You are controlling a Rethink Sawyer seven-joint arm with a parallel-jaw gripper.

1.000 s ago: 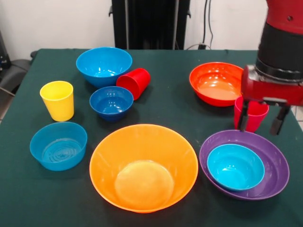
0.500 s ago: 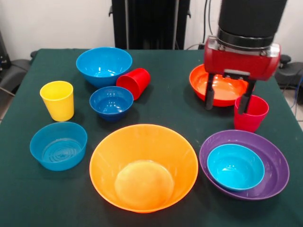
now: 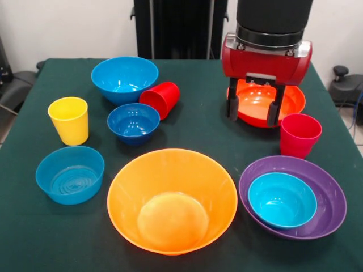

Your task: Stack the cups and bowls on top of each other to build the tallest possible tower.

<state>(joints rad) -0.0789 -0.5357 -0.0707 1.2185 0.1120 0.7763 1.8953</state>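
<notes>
My gripper [image 3: 253, 110] hangs open and holds nothing, its two black fingers [image 3: 232, 106] high in the air in front of the red-orange bowl [image 3: 258, 102] at the back right. A pinkish-red cup [image 3: 299, 135] stands upright just right of it. Near the front right, a light blue bowl [image 3: 282, 199] sits nested inside the wide purple bowl [image 3: 326, 187]. The huge orange bowl [image 3: 172, 199] fills the front middle. On the left are a yellow cup [image 3: 69, 120], a red cup [image 3: 160, 99] lying on its side, and three blue bowls: large [image 3: 124, 78], small dark [image 3: 133, 123], and medium [image 3: 70, 173].
The dark green table [image 3: 204, 136] ends close to the purple bowl on the right. A black stand [image 3: 180, 28] rises behind the table's far edge. Bare cloth lies between the small dark blue bowl and the red-orange bowl.
My gripper has risen away from the pinkish-red cup and moved left and back, arriving high above the table, short of the red-orange bowl. The cup stays upright where it was.
</notes>
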